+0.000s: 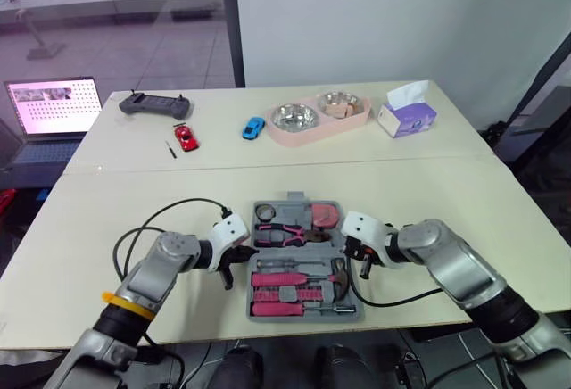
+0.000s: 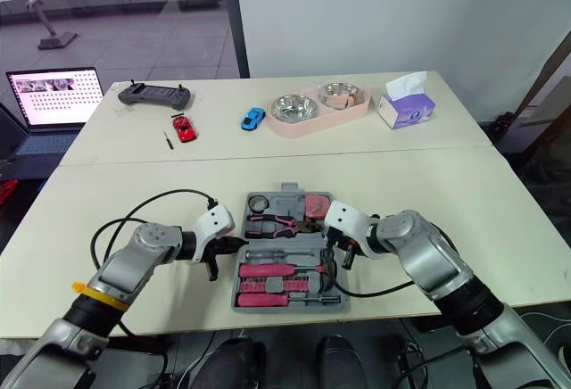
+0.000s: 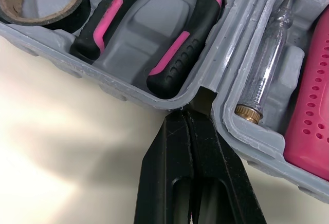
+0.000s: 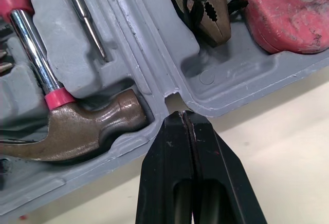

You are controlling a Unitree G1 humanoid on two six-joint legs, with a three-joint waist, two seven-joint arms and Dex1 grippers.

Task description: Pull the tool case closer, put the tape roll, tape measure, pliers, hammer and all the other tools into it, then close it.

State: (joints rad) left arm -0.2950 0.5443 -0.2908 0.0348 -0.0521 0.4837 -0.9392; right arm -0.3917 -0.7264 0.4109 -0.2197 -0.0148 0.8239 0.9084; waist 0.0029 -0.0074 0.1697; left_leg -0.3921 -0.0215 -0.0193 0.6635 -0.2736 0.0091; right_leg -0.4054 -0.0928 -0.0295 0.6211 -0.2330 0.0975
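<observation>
At the 6 o'clock edge of the table (image 1: 107, 211), the tool case (image 1: 294, 200) is lying open, with the tape roll (image 3: 61, 21), pliers (image 3: 164, 59), tape measure (image 4: 288, 8) and hammer (image 4: 87, 131) sitting in its moulded slots. The left gripper (image 3: 191, 116), fingers pressed together and holding nothing, is nosing the hinge notch at the case's 9 o'clock. The right gripper (image 4: 182, 116), equally pinched and empty, is meeting the notch at 3 o'clock. Loading looks finished, and the case is staying open. The next move is drawing both grippers back from that 9-to-3 hinge line.

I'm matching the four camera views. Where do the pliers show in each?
Left eye: pliers in the tool case's far half, centre.
Right eye: same compartment.
Left wrist: their pink-black handles.
Right wrist: their brown head.
Shared landmark: the case's middle hinge line.
</observation>
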